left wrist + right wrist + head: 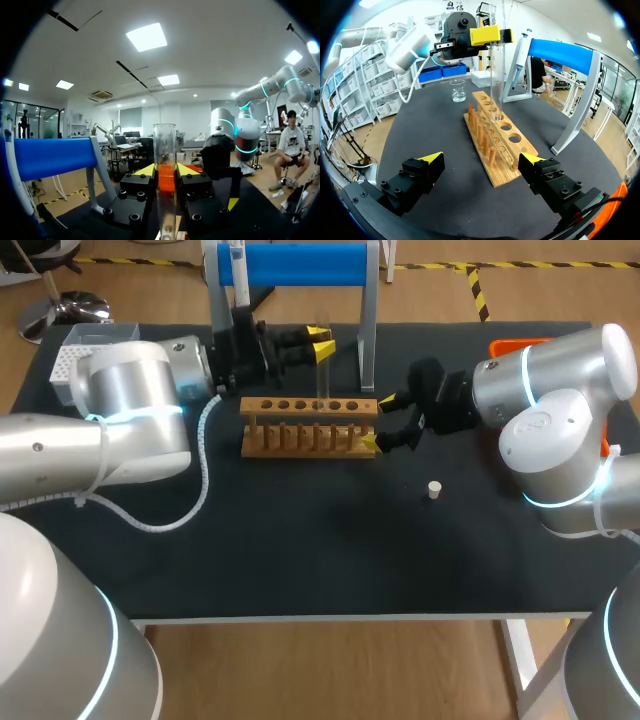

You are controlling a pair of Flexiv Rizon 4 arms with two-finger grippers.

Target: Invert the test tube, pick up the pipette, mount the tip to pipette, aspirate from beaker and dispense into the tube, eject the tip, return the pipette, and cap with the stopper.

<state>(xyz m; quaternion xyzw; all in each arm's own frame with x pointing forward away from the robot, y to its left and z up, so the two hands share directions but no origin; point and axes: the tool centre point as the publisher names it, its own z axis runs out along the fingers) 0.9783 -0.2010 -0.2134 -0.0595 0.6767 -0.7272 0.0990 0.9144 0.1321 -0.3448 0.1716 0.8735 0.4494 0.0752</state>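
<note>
Clear glass test tube (322, 380) is upper centre of frame, upright, rounded end at a hole in the light wooden rack (310, 425). Left gripper (322, 343) pinches it from both sides, and that side grip likely keeps it vertical for seating. Right gripper (378, 422) is spread wide, straddling the rack's right end without touching, probably to steady it. Small white stopper (433, 489) lies right of centre, parked for the last step.
</note>
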